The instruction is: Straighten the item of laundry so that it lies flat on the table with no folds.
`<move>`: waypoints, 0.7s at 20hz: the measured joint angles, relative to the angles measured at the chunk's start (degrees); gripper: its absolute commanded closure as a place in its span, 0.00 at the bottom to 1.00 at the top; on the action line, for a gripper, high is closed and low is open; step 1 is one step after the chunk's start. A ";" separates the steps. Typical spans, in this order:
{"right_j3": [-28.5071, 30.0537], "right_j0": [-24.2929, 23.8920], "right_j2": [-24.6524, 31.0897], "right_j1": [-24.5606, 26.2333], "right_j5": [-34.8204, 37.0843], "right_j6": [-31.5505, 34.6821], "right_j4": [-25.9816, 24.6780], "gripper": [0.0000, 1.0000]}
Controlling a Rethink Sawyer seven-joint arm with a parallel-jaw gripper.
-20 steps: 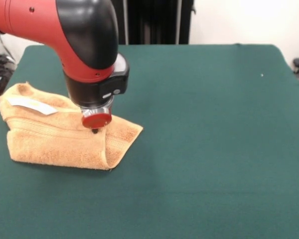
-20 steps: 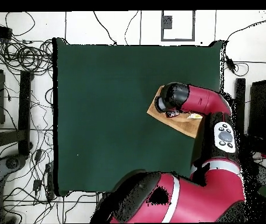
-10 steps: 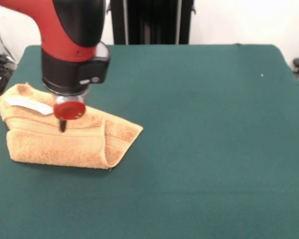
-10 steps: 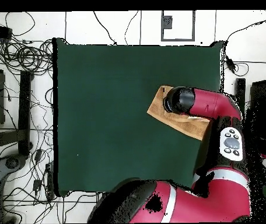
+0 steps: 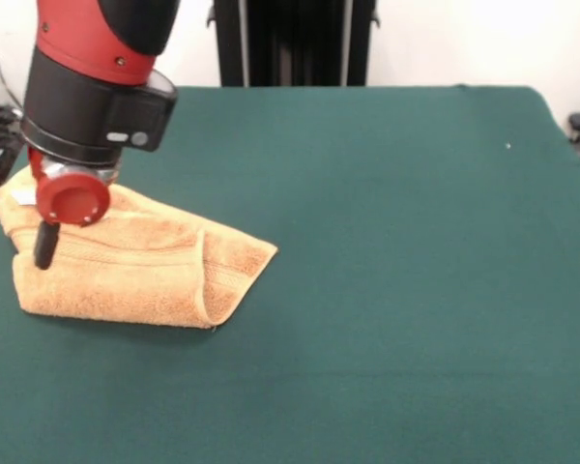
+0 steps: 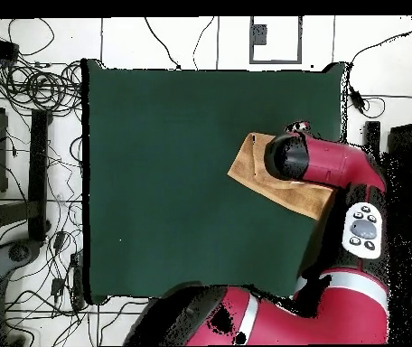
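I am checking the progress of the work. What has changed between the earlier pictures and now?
The gripper has travelled across the towel, from near its folded end, the one closer to the middle of the table, to its other end near the table's edge, seen at the left in the front view. It holds no cloth. The towel stayed folded in the same place and shape.

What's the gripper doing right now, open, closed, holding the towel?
Gripper: cannot be told whether open or closed. It sits over the left end of the folded towel; a grasp is not visible.
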 measured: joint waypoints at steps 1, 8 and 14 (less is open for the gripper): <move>-0.01 -0.15 0.00 -0.01 -0.16 0.00 0.24 1.00; -0.37 -0.74 -0.03 0.85 5.48 0.00 0.93 1.00; -0.36 -1.78 1.14 0.47 12.67 0.00 0.96 1.00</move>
